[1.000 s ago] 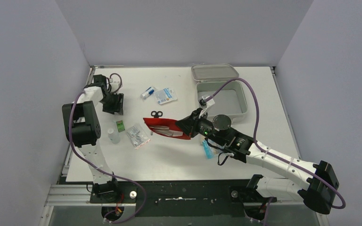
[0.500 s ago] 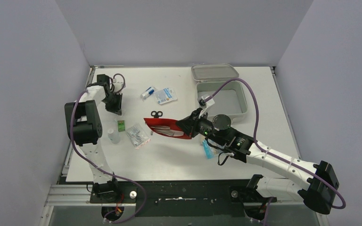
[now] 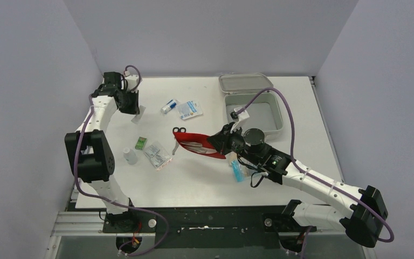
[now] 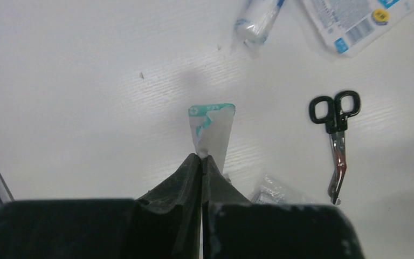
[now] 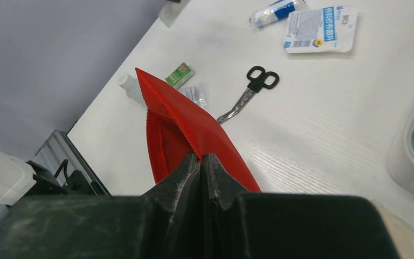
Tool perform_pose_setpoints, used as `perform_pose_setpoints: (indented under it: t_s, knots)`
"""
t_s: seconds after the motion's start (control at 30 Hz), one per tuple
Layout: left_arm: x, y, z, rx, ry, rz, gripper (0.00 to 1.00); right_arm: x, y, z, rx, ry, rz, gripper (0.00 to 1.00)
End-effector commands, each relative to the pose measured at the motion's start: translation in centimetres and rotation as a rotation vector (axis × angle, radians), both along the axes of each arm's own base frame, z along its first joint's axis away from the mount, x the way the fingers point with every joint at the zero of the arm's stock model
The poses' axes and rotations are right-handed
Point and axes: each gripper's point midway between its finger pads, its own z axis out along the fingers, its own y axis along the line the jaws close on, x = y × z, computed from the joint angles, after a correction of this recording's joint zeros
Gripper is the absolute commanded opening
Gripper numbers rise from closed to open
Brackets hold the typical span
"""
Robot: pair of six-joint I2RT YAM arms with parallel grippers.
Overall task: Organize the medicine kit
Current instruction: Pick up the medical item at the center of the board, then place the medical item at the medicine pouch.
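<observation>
The left gripper (image 4: 201, 157) is pinched shut on a small flat silver sachet with a teal top edge (image 4: 213, 128), holding it over the far left of the white table (image 4: 75, 81). The right gripper (image 5: 201, 156) is clamped on an edge of a flat red fabric pouch (image 5: 194, 124) (tilted up, near black-handled steel scissors (image 5: 250, 91)). The pale grey-white square plastic medicine kit (image 3: 264, 116) sits at the table's far right, lid open, apart from both grippers.

The medicine kit (image 5: 405, 155) is running off the right wrist view's edge — the red pouch's (image 5: 194, 127) near end is hiding inside the right gripper (image 5: 201, 157).
</observation>
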Motion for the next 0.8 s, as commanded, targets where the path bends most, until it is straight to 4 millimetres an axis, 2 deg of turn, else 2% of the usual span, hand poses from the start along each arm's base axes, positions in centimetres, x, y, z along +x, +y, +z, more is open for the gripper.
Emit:
perform_pose_setpoints:
  t_s: [0.0,0.13,0.3,0.47,0.63,0.77]
  knots:
    - [1.3,-2.9,7.5,-0.020,-0.249,-0.086,0.00,1.6,-1.0,2.9,0.016,-0.052,-0.044,0.00]
    - [-1.2,-8.4,10.8,-0.050,-0.371,-0.288,0.00,2.3,-1.8,2.2,0.009,-0.005,-0.023,0.00]
    - [-5.7,-13.7,14.3,-0.034,-0.522,-0.493,0.00,2.6,-2.4,0.9,0.034,0.072,0.019,0.00]
    - [-11.3,-18.7,16.1,-0.093,-0.609,-0.722,0.00,2.4,-2.2,-0.3,0.048,0.127,0.062,0.00]
    - [-16.8,-22.5,17.8,-0.157,-0.692,-0.923,0.00,1.9,-1.2,-0.8,0.081,0.179,0.116,0.00]
    - [-19.9,-24.0,17.7,-0.157,-0.703,-1.039,0.00,1.6,-0.7,-0.9,0.104,0.201,0.141,0.00]
